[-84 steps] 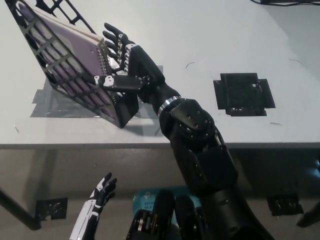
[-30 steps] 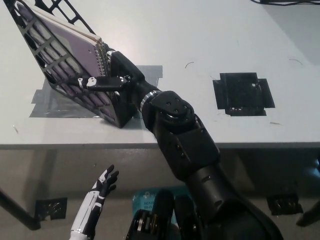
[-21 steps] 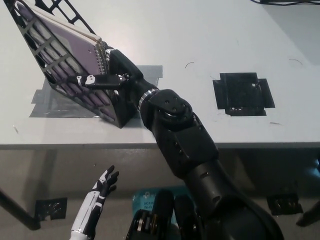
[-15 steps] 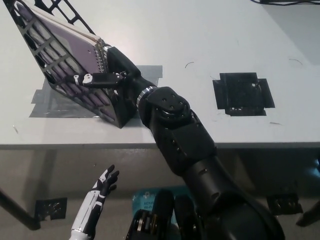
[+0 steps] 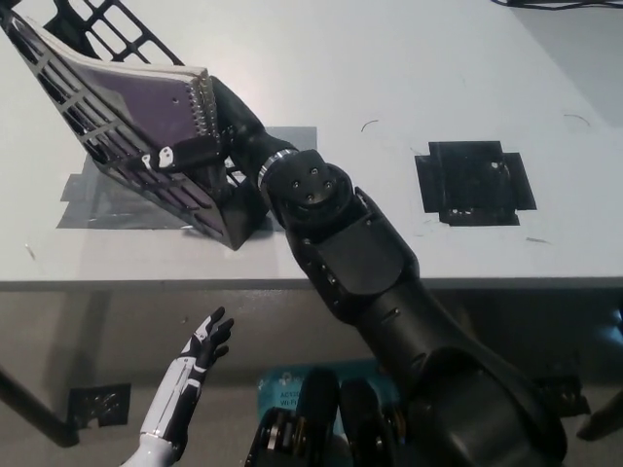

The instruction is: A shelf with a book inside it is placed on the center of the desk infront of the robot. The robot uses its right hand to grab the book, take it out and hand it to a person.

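Left hand point(image 5: 200, 352) idle below the counter point(image 5: 389, 78) edge, fingers spread, empty. Right hand point(image 5: 200, 146) reaches into the shelf point(image 5: 117, 161), clamped on the book's point(image 5: 146, 97) spiral edge. Book sits tilted inside the shelf, far left on the counter.

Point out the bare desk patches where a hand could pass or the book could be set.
Bare desk lies behind the right hand, and between it and the black tape square. It is crowded at the shelf holding the spiral-bound book.

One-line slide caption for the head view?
Black right hand grips the purple spiral-bound book inside the black lattice shelf; white left hand rests below.
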Controlling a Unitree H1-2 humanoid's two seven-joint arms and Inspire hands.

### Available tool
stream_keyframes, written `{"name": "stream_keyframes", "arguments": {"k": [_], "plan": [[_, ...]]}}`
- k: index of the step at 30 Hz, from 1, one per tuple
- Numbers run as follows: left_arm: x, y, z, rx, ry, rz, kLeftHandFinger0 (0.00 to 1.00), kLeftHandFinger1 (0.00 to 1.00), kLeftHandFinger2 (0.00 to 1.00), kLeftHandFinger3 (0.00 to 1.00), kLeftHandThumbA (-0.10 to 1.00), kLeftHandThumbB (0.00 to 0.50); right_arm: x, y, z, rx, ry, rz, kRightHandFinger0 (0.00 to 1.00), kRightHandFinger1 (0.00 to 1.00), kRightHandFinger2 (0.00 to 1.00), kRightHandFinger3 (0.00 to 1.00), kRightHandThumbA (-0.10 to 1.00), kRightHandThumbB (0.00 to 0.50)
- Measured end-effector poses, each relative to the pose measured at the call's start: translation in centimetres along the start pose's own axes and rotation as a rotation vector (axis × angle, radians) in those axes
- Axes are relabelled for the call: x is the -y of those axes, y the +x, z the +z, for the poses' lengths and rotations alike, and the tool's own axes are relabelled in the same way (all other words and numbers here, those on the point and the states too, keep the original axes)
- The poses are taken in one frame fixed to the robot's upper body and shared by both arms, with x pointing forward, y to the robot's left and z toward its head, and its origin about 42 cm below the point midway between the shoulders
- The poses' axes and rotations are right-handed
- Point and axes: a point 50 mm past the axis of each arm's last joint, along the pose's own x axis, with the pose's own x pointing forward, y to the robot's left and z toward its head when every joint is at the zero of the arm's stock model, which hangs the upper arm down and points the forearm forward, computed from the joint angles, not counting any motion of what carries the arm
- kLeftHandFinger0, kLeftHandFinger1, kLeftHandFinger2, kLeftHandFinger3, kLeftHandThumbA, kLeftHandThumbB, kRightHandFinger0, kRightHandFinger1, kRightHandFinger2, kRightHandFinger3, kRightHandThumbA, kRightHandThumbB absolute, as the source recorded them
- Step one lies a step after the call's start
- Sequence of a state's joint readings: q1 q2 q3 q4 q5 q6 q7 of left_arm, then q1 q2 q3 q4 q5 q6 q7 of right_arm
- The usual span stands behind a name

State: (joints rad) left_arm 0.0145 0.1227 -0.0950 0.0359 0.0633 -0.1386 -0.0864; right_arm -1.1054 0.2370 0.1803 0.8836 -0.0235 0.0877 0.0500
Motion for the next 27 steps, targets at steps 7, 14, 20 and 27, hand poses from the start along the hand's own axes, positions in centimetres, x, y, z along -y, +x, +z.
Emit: {"name": "stream_keyframes", "arguments": {"k": [7,14,20,27], "plan": [[0.0,0.0,0.0,-0.003,0.000,0.000,1.00,1.00,1.00,1.00,1.00,0.294,0.2,0.0,0.0,0.006,0.014,-0.029,0.00,0.17,0.40,0.30,1.00,0.059],[0.0,0.0,0.0,-0.004,0.002,-0.001,1.00,1.00,1.00,1.00,1.00,0.252,0.4,-0.6,-0.5,0.020,0.158,-0.090,0.00,0.00,0.00,0.00,0.97,0.075],[0.0,-0.1,0.0,-0.005,0.003,-0.002,1.00,1.00,1.00,1.00,1.00,0.239,0.8,-1.9,-0.4,0.075,0.335,-0.141,0.00,0.00,0.00,0.00,1.00,0.137],[0.0,-0.1,-0.2,-0.010,0.002,-0.003,1.00,1.00,1.00,1.00,1.00,0.227,2.7,-3.5,1.7,0.176,0.448,-0.192,0.00,0.00,0.00,0.00,0.95,0.114]]}}
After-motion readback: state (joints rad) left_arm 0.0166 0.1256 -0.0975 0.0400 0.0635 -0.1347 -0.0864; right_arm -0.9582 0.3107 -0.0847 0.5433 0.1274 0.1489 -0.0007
